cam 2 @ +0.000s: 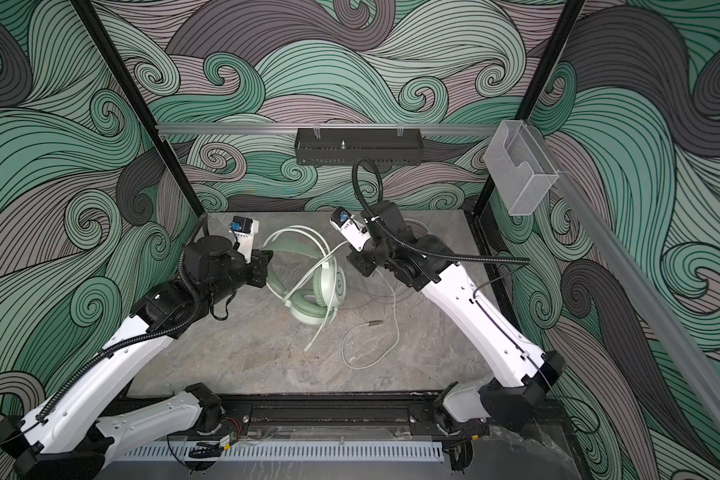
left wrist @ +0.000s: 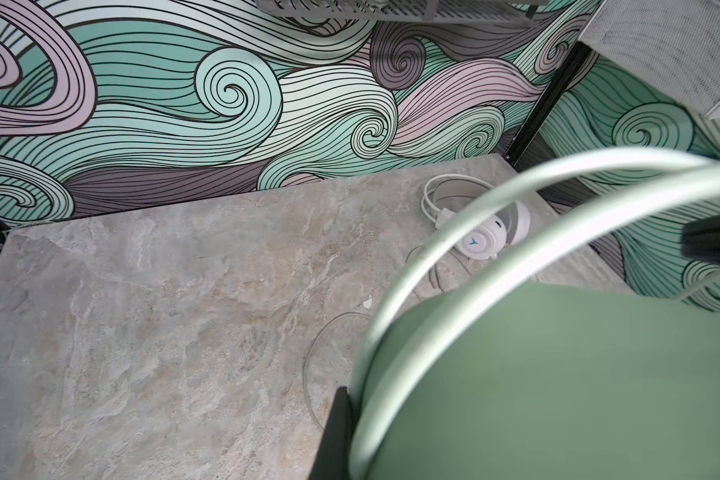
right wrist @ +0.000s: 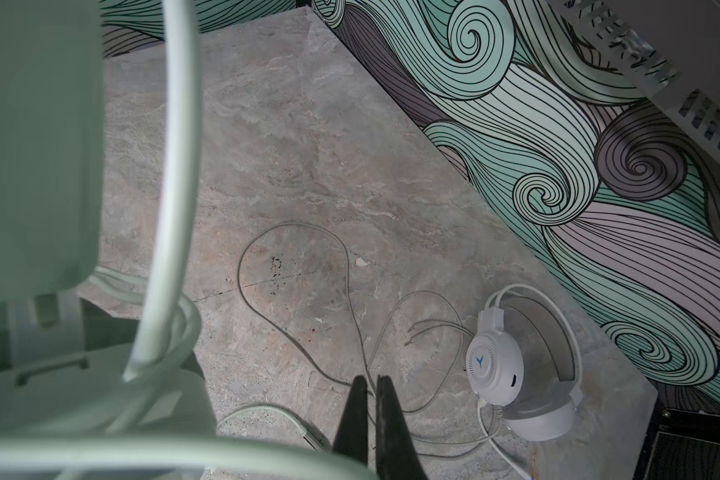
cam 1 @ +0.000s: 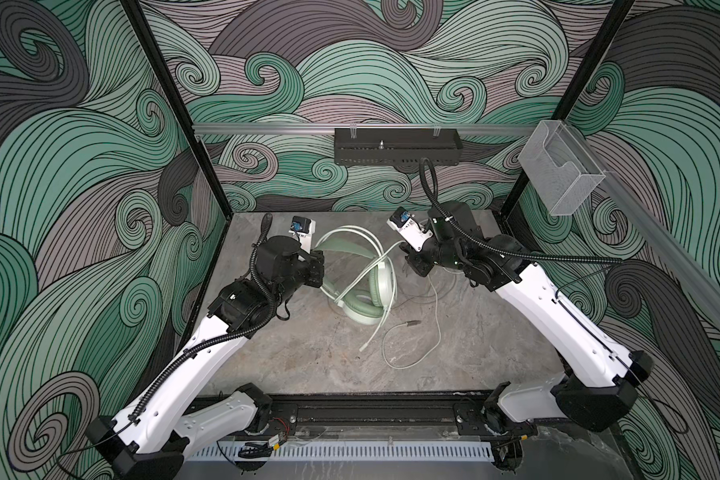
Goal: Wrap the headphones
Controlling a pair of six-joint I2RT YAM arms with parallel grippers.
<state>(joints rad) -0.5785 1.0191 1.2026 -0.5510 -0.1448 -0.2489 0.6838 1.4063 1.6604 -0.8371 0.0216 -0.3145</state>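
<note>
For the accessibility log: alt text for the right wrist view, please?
The shut right gripper points at thin grey cables looped on the marble table. A mint headset and its thick cable loom blurred up close. A white headset with a blue mark stands beyond, near the swirl-patterned wall.

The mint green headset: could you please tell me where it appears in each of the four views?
In a top view: mint green headset near the picture's centre.
In a top view: slightly left of centre.
Left wrist: close up, filling the lower right.
Right wrist: blurred, along the left edge and bottom.
Shared landmark: the grey marbled table, in all four.
</note>
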